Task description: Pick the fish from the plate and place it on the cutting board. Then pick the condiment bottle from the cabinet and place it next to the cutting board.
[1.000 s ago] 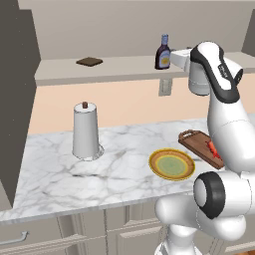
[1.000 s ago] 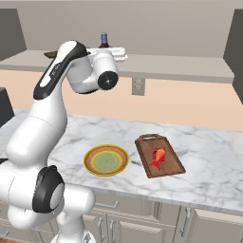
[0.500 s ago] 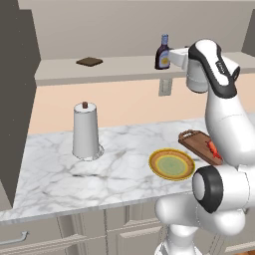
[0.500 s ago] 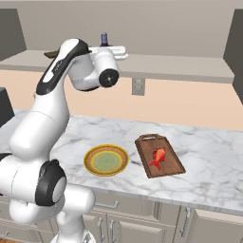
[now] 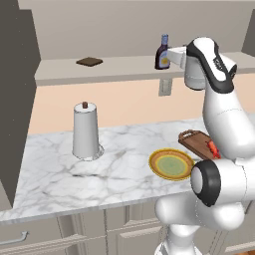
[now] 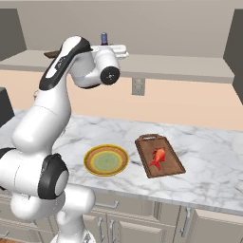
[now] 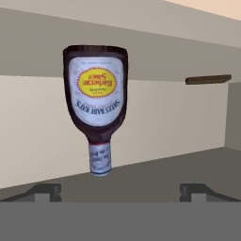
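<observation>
Kitchen: marble desk point(image 5: 114, 164) below, long open wall shelf above, peach wall between.
Near edge: beige drawer fronts point(image 6: 142, 228) run under the desk.
Plate point(image 6: 106, 160): yellow-rimmed, pale green centre, flat on the marble, nothing on it.
Cutting board point(image 6: 159, 155): dark brown, just beside the plate on the right in the right base view, handle pointing toward the wall.
Fish point(image 6: 158, 157): red-orange, lying on the board, roughly mid-board.
Paper towel roll point(image 5: 85, 131): tall and white, upright on its stand, well apart from the plate on the far left in the left base view.
Wall: pale outlet point(image 6: 138, 87) sits below the shelf ledge.
Cabinet point(image 5: 119, 67): the open shelf, flat ledge, grey side panels.
Slab point(image 5: 89, 62): small, flat, dark brown, on the ledge, well apart from the bottle.
Bottle point(image 7: 96, 104): dark body, pale label with yellow oval, light cap; upright on the ledge, shown upside down in the rolled hand view.
Tool point(image 7: 120, 190): up at shelf height, fingers spread wide apart; both tips point(image 7: 46, 191) sit clear of the bottle, which is ahead, left of the middle between them in the hand view, not touched.
Arm: reaching up and forward, the hand level with the ledge.
</observation>
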